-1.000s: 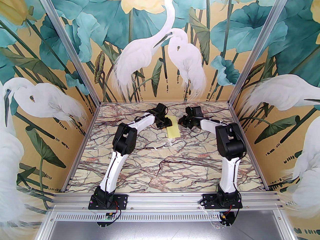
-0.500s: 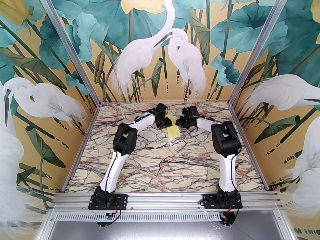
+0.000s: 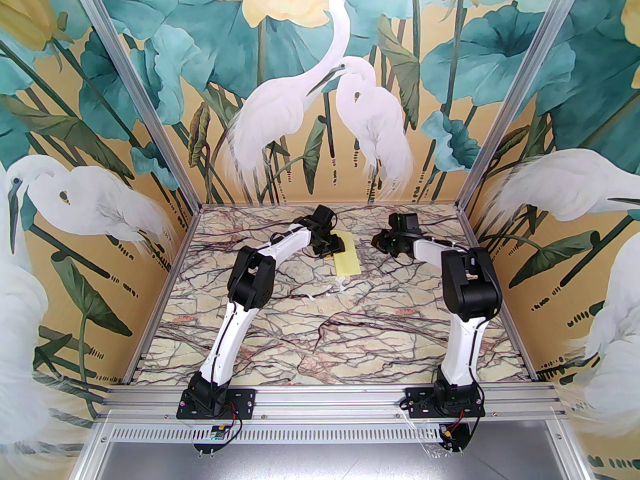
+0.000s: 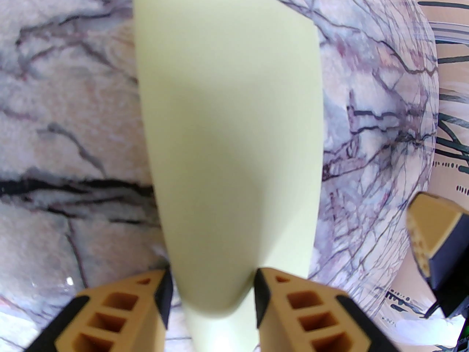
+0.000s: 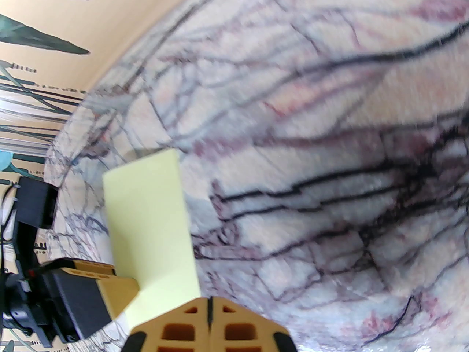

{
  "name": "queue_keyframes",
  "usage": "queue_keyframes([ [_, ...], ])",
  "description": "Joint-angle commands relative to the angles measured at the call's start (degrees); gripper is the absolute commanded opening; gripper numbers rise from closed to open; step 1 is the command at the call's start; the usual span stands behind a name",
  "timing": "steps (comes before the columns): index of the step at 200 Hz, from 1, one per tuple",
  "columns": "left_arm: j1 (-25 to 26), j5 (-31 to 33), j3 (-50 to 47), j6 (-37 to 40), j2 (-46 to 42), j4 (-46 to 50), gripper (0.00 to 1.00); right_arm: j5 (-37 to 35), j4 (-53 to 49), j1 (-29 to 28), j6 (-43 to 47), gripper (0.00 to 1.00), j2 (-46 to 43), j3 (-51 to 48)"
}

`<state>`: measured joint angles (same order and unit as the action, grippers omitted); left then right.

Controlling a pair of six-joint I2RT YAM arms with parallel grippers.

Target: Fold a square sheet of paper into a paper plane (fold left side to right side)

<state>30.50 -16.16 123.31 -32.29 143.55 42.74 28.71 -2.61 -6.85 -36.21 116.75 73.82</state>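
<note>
paper sheet (image 3: 348,260) flat on desk (image 3: 310,338), far-centre. Reads as a narrow pale-yellow strip running 12–6.
L hand (image 3: 331,245) sits on sheet's 9 o'clock edge, at the far half. R hand (image 3: 381,242) is at sheet's 3 o'clock, apart from it, bare marble btwn.

Top cam too coarse for finger gap, wrist cams resolve it:
- L wrist cam: L hand (image 4: 212,288) released, fingers spread. Sheet (image 4: 227,141) has its near end btwn them and runs out to 12.
- R wrist cam: R hand (image 5: 210,301) clenched, pads meet at a seam, nothing seen btwn. Sheet (image 5: 146,226) at its 10 o'clock. Near corner just beside fingertip, contact can't tell.

Small white scrap (image 3: 341,285) near sheet's 6 o'clock.
Desk is marble-print w/ dark veins. Walls carry a heron + lotus mural (image 3: 350,118). Alu rail (image 3: 330,398) along near edge holds both arm bases.
</note>
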Motion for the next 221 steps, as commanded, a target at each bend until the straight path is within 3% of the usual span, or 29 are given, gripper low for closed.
queue_keyframes([
  [1,1.40,1.78,-0.11,1.42,6.31,-0.86,0.46,1.06,0.93,-0.84,-0.84,0.03,-0.73,-0.20],
  [122,1.58,2.01,1.43,1.42,7.04,0.35,0.46,3.27,-7.83,-7.38,2.77,0.00,8.68,10.73],
  [221,1.58,1.39,1.41,1.40,6.89,0.28,0.46,-2.33,-18.01,-7.83,5.88,0.00,14.03,15.30],
])
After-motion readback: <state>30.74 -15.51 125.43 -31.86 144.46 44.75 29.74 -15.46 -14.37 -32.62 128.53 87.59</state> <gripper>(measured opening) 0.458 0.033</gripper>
